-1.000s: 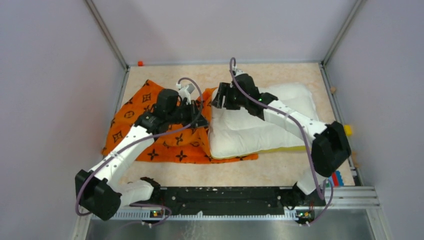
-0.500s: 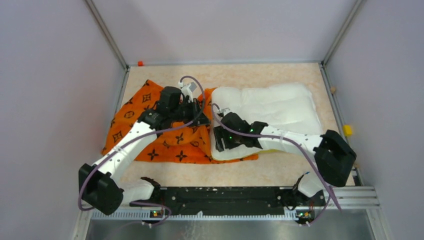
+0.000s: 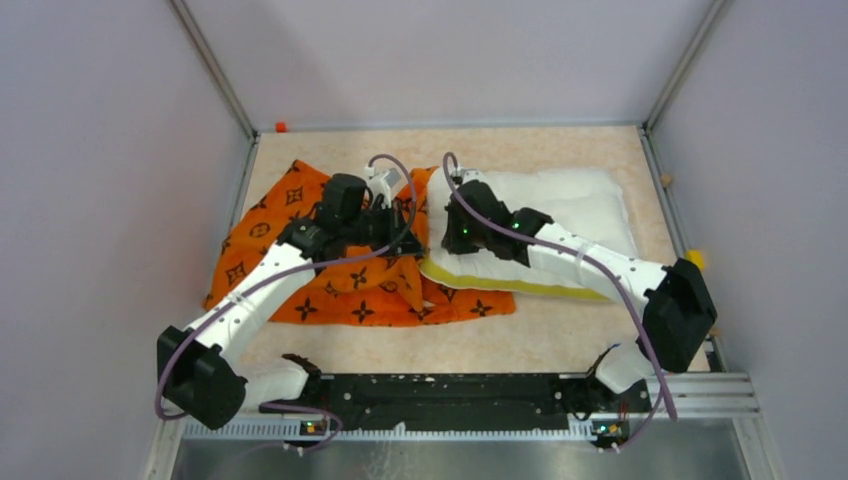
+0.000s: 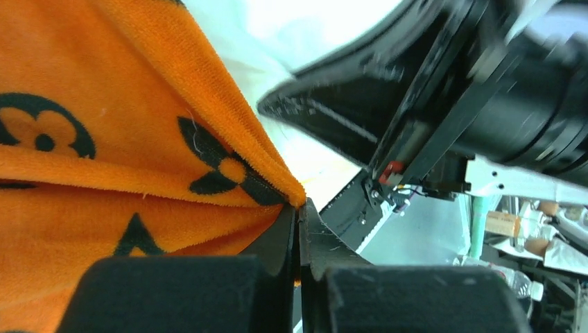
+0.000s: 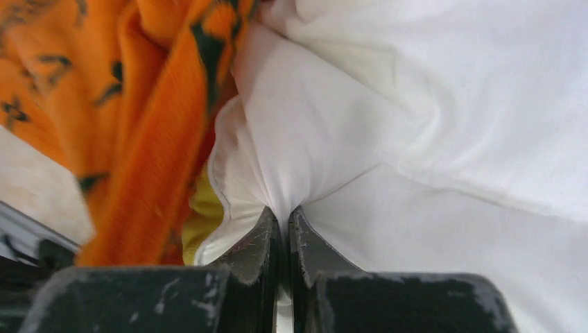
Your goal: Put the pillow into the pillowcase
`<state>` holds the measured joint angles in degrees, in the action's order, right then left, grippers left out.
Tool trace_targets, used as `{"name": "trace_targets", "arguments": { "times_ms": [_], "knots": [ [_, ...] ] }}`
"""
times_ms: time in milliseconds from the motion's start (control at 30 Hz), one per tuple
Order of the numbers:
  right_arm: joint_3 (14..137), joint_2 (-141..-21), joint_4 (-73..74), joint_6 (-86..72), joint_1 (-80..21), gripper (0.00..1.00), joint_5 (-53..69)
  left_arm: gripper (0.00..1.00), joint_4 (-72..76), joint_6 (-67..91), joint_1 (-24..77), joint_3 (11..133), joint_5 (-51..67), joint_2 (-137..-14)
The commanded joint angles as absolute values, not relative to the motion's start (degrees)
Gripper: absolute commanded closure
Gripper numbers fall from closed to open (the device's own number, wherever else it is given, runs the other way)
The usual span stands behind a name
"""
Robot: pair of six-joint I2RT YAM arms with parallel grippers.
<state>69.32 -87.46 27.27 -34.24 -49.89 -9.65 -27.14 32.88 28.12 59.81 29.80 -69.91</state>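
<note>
My right gripper (image 5: 283,214), half a second ago at the near left corner of the pillow (image 3: 585,205), now sits farther back, jaws newly closed on white fabric; the near edge rises, baring yellow trim (image 3: 530,286).

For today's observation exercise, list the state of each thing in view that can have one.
pillow: lying outside the pillowcase, left end pinched.
pillowcase: crumpled, one edge pinched.
left gripper: shut on the pillowcase.
right gripper: shut on the pillow.
</note>
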Motion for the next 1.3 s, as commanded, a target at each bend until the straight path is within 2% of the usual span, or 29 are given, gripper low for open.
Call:
{"name": "trace_targets", "arguments": {
  "times_ms": [0, 167, 233, 400, 500, 633, 700, 833, 933, 1100, 1267],
  "knots": [
    [74.43, -87.88, 18.26, -39.10, -48.18, 1.00, -6.61, 1.00, -24.40, 33.04, 31.14, 63.19, 40.63, -67.26],
    [63.29, -92.67, -1.61, -51.10, -48.50, 1.00, -1.82, 1.00, -15.28, 41.39, 32.30, 65.25, 48.65, -67.93],
    [58.76, -94.47, -9.05, -54.71, -50.86, 1.00, -3.47, 1.00, -10.27, 46.08, 32.26, 65.13, 48.47, -67.81],
    [50.76, -94.67, -17.03, -57.86, -58.59, 1.00, -11.17, 1.00, -11.26, 47.80, 31.01, 64.52, 31.82, -66.85],
    [43.59, -89.36, -19.13, -59.64, -59.43, 1.00, -13.67, 1.00, -14.75, 46.03, 29.86, 62.11, 20.95, -67.16],
    [40.70, -79.04, -12.94, -57.42, -59.40, 0.58, -16.98, 0.93, -13.83, 44.45, 29.77, 57.73, 17.88, -67.77],
    [41.70, -74.47, -9.05, -55.87, -59.27, 0.48, -18.57, 0.92, -12.51, 43.85, 29.78, 56.02, 17.31, -68.46],
    [47.96, -70.61, 0.82, -50.94, -57.86, 0.41, -19.15, 0.91, -11.37, 42.73, 29.79, 55.86, 19.75, -71.31],
    [53.69, -71.93, 7.58, -46.13, -55.29, 0.40, -17.69, 0.90, -11.96, 42.05, 29.80, 56.62, 22.09, -73.86],
    [58.35, -75.50, 8.18, -38.12, -46.52, 0.40, -6.32, 0.89, -11.58, 41.59, 29.97, 55.26, 22.60, -75.13],
    [60.93, -77.95, 13.96, -33.18, -45.81, 0.40, -11.58, 0.88, -11.69, 40.65, 29.97, 55.20, 22.80, -75.76]
  ]
}}
